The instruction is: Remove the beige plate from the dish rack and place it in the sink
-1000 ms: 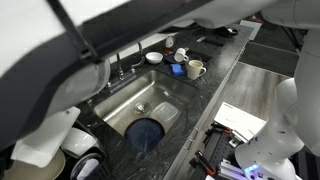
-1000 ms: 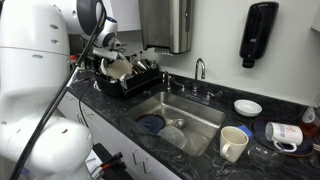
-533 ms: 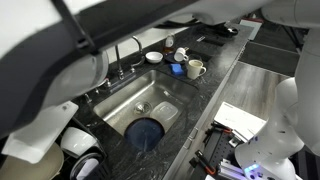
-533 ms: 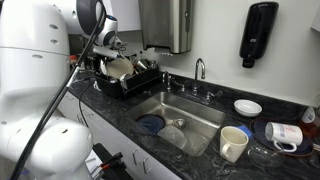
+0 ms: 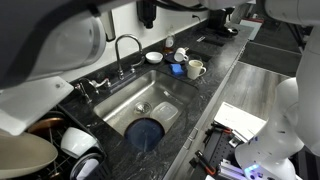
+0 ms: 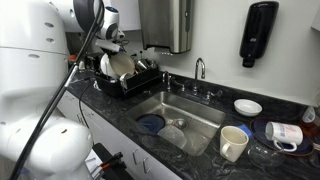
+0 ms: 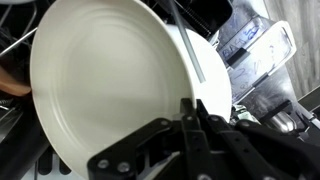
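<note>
Big round cream-beige plate (image 7: pixel 110 90) stands up on its edge over the black wire dish rack (image 6: pixel 143 80), beside the shiny steel sink (image 5: pixel 165 100). Robot gripper (image 7: pixel 190 104) has its jaws nearly closed, pinching the plate's rim. A dark blue round dish (image 5: pixel 147 132) lies in the sink.

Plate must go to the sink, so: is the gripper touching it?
Yes: the wrist view shows the gripper pinching the plate's rim.
</note>
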Robot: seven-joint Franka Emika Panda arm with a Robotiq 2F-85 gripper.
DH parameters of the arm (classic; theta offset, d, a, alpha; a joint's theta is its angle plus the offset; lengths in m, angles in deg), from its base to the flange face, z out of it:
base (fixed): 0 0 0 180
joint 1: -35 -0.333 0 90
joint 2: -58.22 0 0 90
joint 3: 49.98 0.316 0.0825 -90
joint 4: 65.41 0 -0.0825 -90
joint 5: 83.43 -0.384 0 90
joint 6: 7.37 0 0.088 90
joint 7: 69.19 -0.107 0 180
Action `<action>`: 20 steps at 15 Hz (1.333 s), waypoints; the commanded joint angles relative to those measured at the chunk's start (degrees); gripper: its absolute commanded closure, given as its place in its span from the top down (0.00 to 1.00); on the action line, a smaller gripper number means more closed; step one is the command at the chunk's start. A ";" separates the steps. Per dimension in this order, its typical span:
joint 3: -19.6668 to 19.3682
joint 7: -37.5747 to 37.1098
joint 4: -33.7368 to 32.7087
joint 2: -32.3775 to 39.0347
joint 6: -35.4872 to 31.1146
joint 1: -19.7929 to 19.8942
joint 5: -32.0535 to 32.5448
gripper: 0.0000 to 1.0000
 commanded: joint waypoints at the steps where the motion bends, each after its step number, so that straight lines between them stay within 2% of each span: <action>1: -1.01 -0.72 0.75 -2.13 0.40 1.12 -0.30 0.01; 4: -0.90 -0.11 0.95 -3.11 0.31 1.88 -1.45 0.01; 8: 0.63 3.02 0.72 -5.24 2.82 3.52 -7.98 0.01; 10: -0.46 1.08 1.35 -6.90 3.23 3.74 -9.22 0.01; 17: -5.51 -6.20 5.38 -13.51 2.61 5.49 -7.25 0.01; 20: -7.54 -10.96 7.31 -15.59 3.98 5.25 -3.40 0.01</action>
